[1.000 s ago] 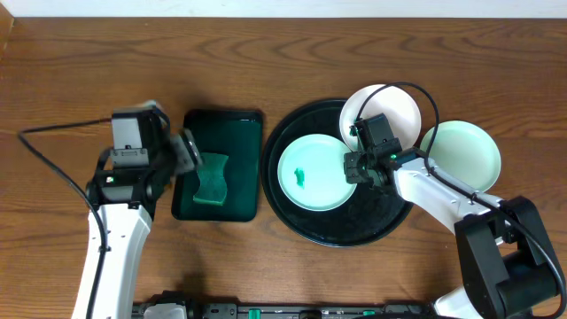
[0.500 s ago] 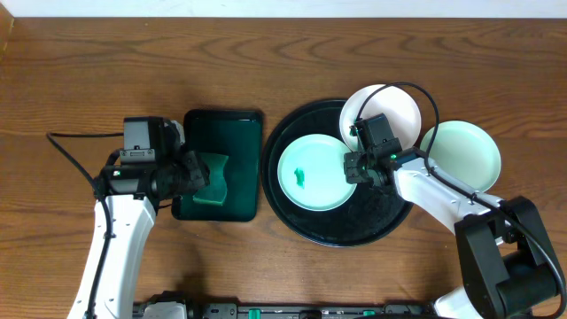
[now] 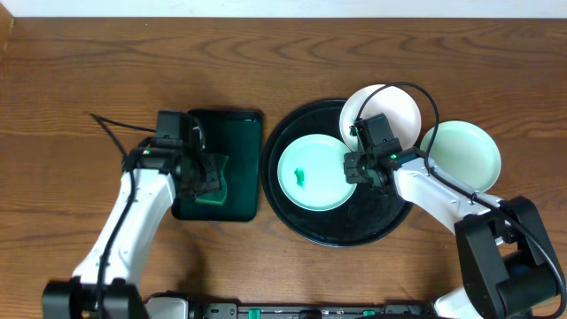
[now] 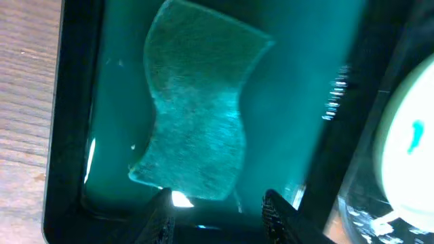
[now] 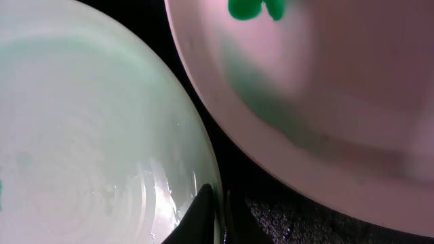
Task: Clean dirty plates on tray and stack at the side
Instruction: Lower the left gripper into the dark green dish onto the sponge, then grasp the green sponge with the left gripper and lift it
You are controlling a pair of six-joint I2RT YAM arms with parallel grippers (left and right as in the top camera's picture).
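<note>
A pale mint plate (image 3: 310, 173) with a small green smear lies on the round black tray (image 3: 354, 221). My right gripper (image 3: 353, 167) is shut on its right rim, and the right wrist view shows the fingers (image 5: 207, 207) pinching that rim. A white plate (image 3: 383, 113) with a green smear (image 5: 258, 8) rests on the tray's upper right edge. A second mint plate (image 3: 461, 152) lies on the table to the right of the tray. My left gripper (image 3: 208, 173) hangs over the green sponge (image 4: 196, 135), jaws partly apart, with the sponge's near edge at the fingertips.
The sponge lies in a rectangular dark green tray (image 3: 221, 128) just left of the black tray. A black cable (image 3: 425, 93) loops over the white plate. Brown wooden table (image 3: 89, 71) surrounds both trays.
My left arm has swung right, from beside the green tray to over the sponge, and its jaws have narrowed. The right arm and the plates have not moved.
</note>
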